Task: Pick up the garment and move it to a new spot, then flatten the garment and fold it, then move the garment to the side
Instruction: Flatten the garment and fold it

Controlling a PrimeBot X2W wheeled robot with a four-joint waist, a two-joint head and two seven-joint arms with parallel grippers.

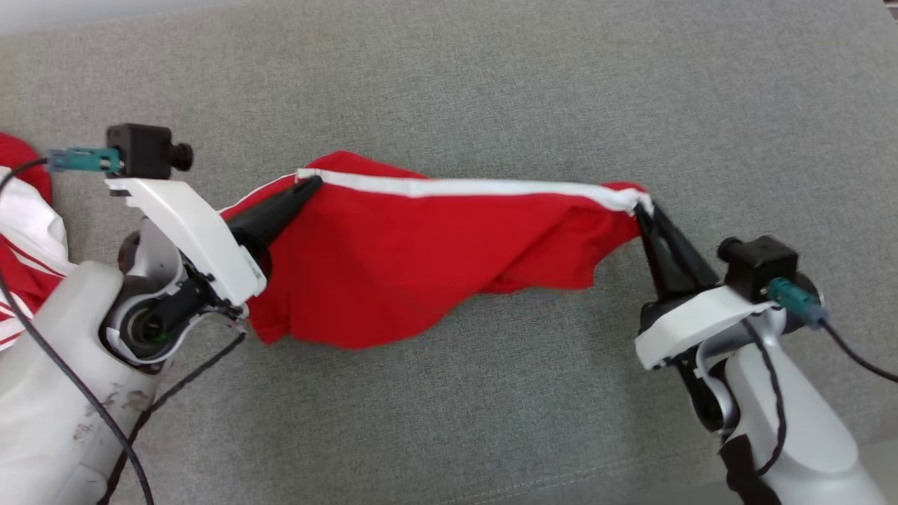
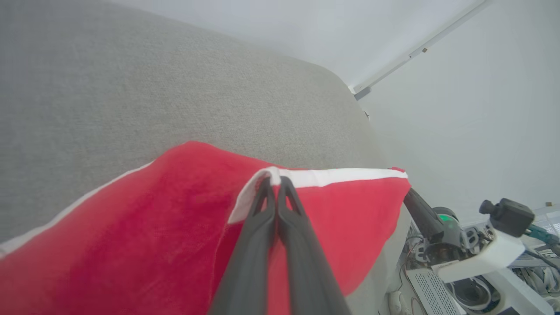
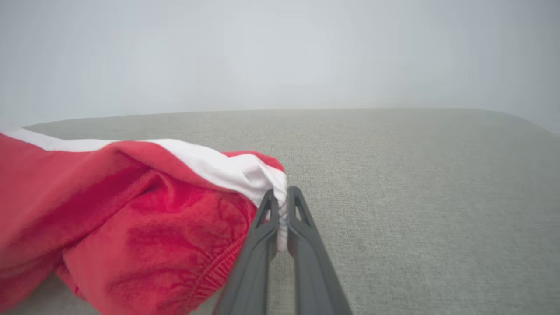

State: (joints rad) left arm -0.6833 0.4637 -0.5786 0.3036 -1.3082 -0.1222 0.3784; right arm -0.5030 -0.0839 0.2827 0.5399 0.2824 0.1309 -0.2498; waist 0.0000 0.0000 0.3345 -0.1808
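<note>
Above the grey cushion, both pincers pinch the red garment's white band.

A grey fabric surface carries everything. The red garment droops onto its middle. More red-and-white cloth lies at its left edge.

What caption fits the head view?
Left end effector and right end effector pinch the white-striped red cloth garment over grey fabric cushion.

Bright, even, diffuse light — soft faint shadows; wrist views hazy, edge-distorted.
</note>
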